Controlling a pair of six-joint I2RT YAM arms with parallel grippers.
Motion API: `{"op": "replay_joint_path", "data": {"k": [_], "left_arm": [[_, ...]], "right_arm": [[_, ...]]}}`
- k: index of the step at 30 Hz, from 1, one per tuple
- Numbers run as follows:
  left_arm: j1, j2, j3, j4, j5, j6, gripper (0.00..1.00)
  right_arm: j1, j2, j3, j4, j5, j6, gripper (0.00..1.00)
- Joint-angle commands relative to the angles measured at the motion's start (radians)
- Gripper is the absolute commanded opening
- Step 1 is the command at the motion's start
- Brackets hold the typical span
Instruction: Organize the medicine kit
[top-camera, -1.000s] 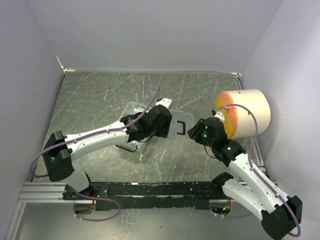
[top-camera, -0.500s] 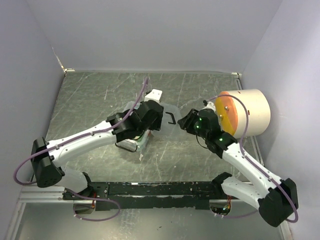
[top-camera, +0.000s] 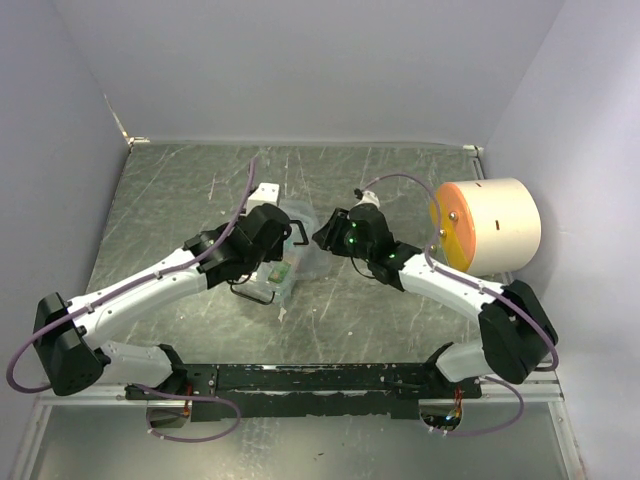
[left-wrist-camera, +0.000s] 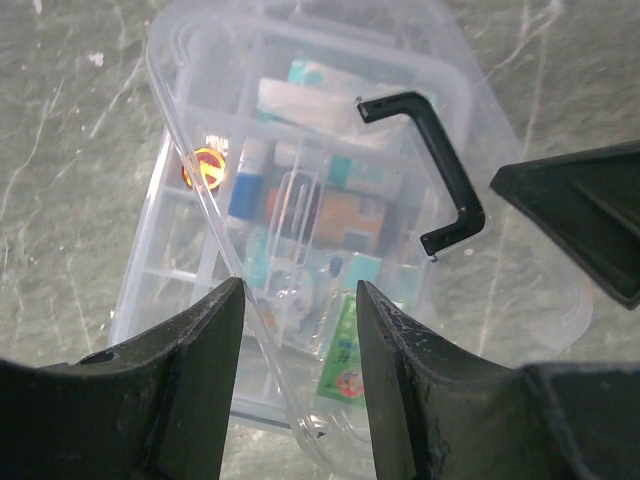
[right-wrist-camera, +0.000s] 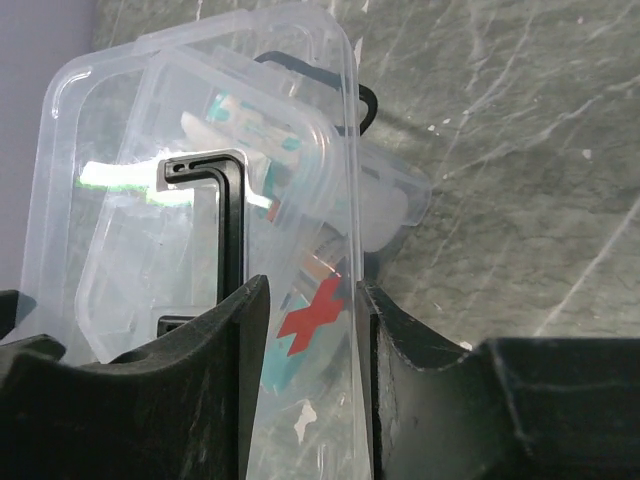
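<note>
A clear plastic medicine kit (top-camera: 283, 268) sits on the counter (top-camera: 400, 180), a little left of its middle, between the two arms. Its lid (right-wrist-camera: 130, 150) is off the base and held up at a tilt over it, so the contents show blurred through the plastic. A black handle (left-wrist-camera: 445, 160) runs across the lid. A red cross (right-wrist-camera: 300, 325) shows through the lid in the right wrist view.

Under the lid lies the clear divided tray (left-wrist-camera: 190, 250). Its compartments hold small teal and white packets, a green packet, a blue-capped tube and a round orange item. Their labels are too small to read.

The left end effector (left-wrist-camera: 298, 320) comes in from the left. Its jaws stand about half open, closed on one edge of the lid, and the clear rim runs up between the fingers. The right end effector (right-wrist-camera: 308, 300) comes in from the right. It grips the opposite edge in the same way, with the rim pressed against one finger. The two end effectors face each other, close together above the kit.

A large cream cylinder (top-camera: 495, 225) with an orange face (top-camera: 445, 235) lies on its side at the right edge of the counter, against the wall and well apart from the kit.
</note>
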Motion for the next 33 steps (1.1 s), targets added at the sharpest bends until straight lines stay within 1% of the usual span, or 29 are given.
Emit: {"op": "replay_joint_path", "data": {"k": [1,7,9,17,20,22,26,29,33], "left_arm": [[-0.003,-0.027,-0.046,0.076,0.104,-0.075,0.56],[0.007,-0.024,-0.095,0.057,0.065,-0.088,0.55],[0.009,-0.021,-0.111,0.06,0.056,-0.087,0.55],[0.009,-0.022,-0.116,0.049,0.037,-0.092,0.54],[0.01,-0.021,-0.115,0.043,0.032,-0.09,0.55],[0.013,-0.018,-0.114,0.041,0.034,-0.086,0.55],[0.025,-0.015,-0.115,0.045,0.059,-0.074,0.56],[0.038,-0.014,-0.116,0.048,0.078,-0.07,0.56],[0.044,-0.005,-0.112,0.04,0.08,-0.069,0.56]], "right_arm": [[0.05,0.014,0.061,0.18,-0.136,0.037,0.38],[0.051,0.037,0.062,0.127,-0.134,0.023,0.38],[0.049,0.048,0.079,0.092,-0.141,0.01,0.4],[0.04,0.061,0.156,-0.065,-0.112,-0.058,0.55],[0.017,0.058,0.174,-0.107,-0.133,-0.086,0.62],[-0.007,0.052,0.164,-0.106,-0.162,-0.096,0.68],[-0.058,0.039,0.133,-0.073,-0.238,-0.12,0.77],[-0.089,0.037,0.098,-0.022,-0.311,-0.111,0.78],[-0.121,0.02,0.068,-0.004,-0.331,-0.094,0.78]]}}
